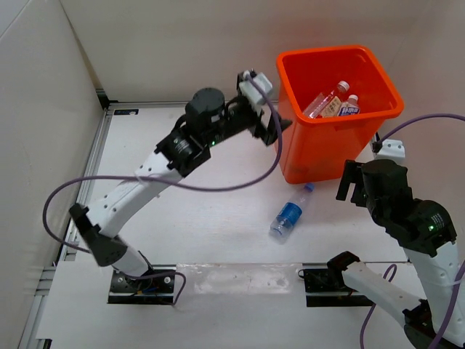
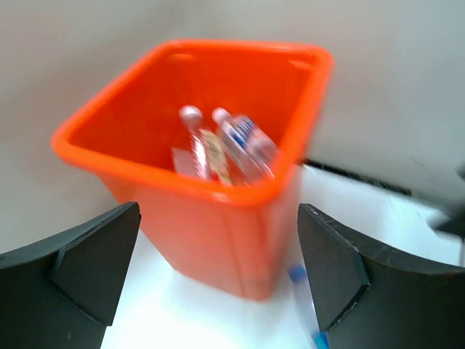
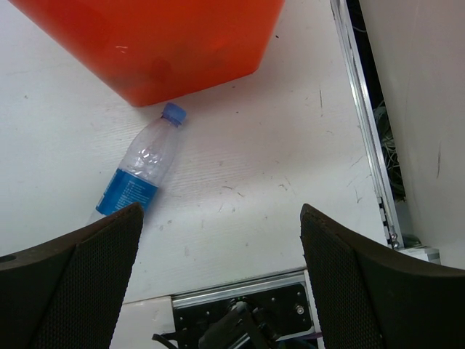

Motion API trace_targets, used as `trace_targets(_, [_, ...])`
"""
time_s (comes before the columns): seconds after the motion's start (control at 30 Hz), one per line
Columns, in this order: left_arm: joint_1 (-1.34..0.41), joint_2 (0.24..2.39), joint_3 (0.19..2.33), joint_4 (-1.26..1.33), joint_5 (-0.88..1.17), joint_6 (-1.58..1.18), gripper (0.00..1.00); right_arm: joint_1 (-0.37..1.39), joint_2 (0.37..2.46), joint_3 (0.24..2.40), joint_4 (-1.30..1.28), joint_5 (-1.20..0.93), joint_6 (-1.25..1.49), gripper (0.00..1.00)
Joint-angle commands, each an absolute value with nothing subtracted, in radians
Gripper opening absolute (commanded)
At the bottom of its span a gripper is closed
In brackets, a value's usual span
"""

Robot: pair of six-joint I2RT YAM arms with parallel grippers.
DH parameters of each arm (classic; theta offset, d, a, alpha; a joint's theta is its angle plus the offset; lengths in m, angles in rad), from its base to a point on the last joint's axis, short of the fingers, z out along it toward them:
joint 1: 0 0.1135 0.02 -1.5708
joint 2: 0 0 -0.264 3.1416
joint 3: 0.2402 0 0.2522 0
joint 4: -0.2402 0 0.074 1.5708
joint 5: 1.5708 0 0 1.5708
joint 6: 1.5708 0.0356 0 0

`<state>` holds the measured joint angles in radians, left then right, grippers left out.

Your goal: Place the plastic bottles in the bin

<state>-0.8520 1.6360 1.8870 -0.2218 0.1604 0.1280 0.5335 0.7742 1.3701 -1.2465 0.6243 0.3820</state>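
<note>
One clear blue-labelled plastic bottle lies on the white bench, cap towards the big orange plastic bin, just left of the open right pincer, nearer than the open, empty left pincer.

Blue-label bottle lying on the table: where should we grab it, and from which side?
Mid-body, at the label, coming straight down from above. The blue-label bottle lies on its side with its cap near the bin, so set the jaws across its long axis. The open right gripper looks nearer.
</note>
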Motion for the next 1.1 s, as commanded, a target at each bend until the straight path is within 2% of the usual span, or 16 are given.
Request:
trace_targets(0.0, [-0.902, 1.534, 1.660, -0.204, 0.103, 0.178, 0.99, 0.525, 0.778, 1.367, -1.210, 0.633, 0.386, 0.90])
trace_targets(0.03, [-0.917, 1.505, 1.526, -0.196, 0.095, 0.166, 0.99, 0.526, 0.776, 1.367, -1.210, 0.635, 0.387, 0.90])
trace_targets(0.2, [-0.971, 1.486, 1.324, -0.209, 0.149, 0.071, 0.99, 0.523, 0.775, 1.365, -1.229, 0.635, 0.400, 0.90])
trace_targets(0.37, [-0.994, 1.538, 1.304, -0.210, 0.166, 0.038, 0.99, 0.525, 0.782, 1.370, -1.244, 0.626, 0.410, 0.90])
trace_targets(0.57, [-0.973, 1.543, 1.333, -0.279, 0.065, 0.032, 0.99, 0.535, 0.785, 1.318, -1.241, 0.575, 0.376, 0.90])
trace_targets(0.7, [-0.948, 1.491, 1.318, -0.406, -0.067, 0.043, 0.99, 0.519, 0.810, 1.253, -1.212, 0.419, 0.366, 0.90])
trace_targets(0.8, [-0.928, 1.366, 1.240, -0.428, -0.138, 0.058, 0.99, 0.496, 0.885, 1.232, -1.203, 0.327, 0.390, 0.90])
trace_targets(0.93, [-0.878, 1.260, 1.157, -0.506, -0.184, 0.008, 0.99, 0.338, 0.942, 1.140, -1.198, 0.073, 0.411, 0.90])
trace_targets(1.07, [-0.802, 1.160, 1.082, -0.584, -0.201, -0.095, 0.99, 0.310, 0.937, 1.052, -1.157, -0.078, 0.457, 0.90])
